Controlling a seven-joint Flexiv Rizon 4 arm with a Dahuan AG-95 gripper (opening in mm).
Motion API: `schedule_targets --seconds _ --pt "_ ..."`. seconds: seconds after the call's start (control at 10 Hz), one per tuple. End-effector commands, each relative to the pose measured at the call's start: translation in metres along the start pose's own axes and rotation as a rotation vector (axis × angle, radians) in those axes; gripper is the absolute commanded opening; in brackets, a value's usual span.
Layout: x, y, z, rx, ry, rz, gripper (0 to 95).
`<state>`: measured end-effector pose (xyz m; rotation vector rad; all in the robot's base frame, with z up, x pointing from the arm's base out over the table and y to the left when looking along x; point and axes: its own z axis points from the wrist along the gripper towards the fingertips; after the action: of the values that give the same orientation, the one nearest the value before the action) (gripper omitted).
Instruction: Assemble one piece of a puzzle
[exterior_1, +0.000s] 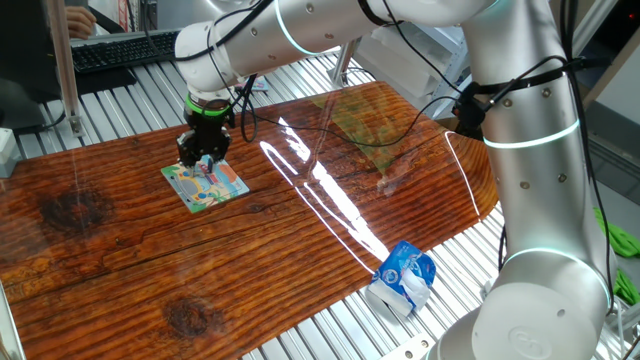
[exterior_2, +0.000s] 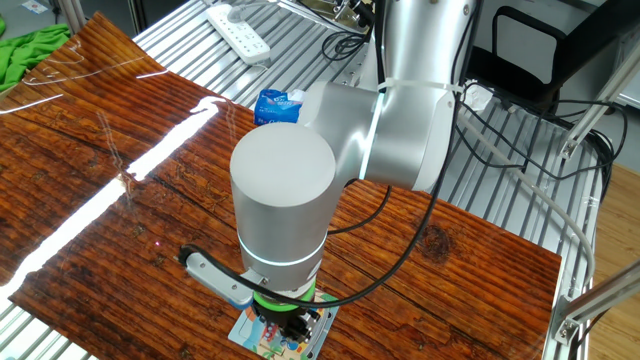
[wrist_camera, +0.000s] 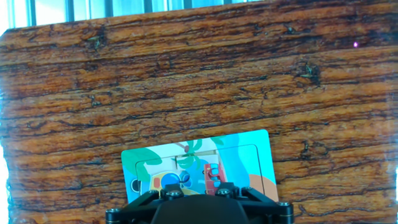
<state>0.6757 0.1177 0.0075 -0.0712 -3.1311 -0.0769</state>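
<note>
The puzzle (exterior_1: 205, 185) is a small square board with a light blue, green and orange cartoon picture and a pale rim. It lies flat on the wooden tabletop (exterior_1: 300, 240). It also shows in the hand view (wrist_camera: 199, 162) and, partly hidden by the arm, in the other fixed view (exterior_2: 290, 335). My gripper (exterior_1: 206, 160) points straight down right over the board's far part. Its fingers stand apart, with only the board's picture showing between them. Whether the tips touch the board is hidden.
A crumpled blue and white carton (exterior_1: 404, 277) lies at the tabletop's front right edge, also visible in the other fixed view (exterior_2: 277, 105). A white power strip (exterior_2: 238, 30) lies on the metal slats. A green cloth (exterior_2: 30, 50) is beyond the table corner.
</note>
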Motion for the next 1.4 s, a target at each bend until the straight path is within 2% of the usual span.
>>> schedule_targets --seconds 0.1,0.6,0.7,0.9,1.0,1.2,1.3,1.4 --pt "0.0007 -0.0002 -0.0007 0.002 -0.002 0.002 57.0" --pt "0.0012 0.0007 -0.0026 0.002 0.005 0.003 57.0" --pt "0.0015 0.0018 -0.0037 0.003 0.012 -0.006 38.0" --pt "0.0012 0.0019 -0.0042 0.001 0.010 -0.012 38.0" --pt "-0.0007 0.0015 -0.0055 -0.001 0.010 -0.024 19.0" --pt "-0.0028 0.0010 -0.0069 -0.002 0.010 -0.026 19.0" --pt "-0.0040 0.0008 -0.0078 -0.002 0.010 -0.032 0.0" --pt "-0.0046 0.0006 -0.0081 -0.002 0.010 -0.033 0.0"
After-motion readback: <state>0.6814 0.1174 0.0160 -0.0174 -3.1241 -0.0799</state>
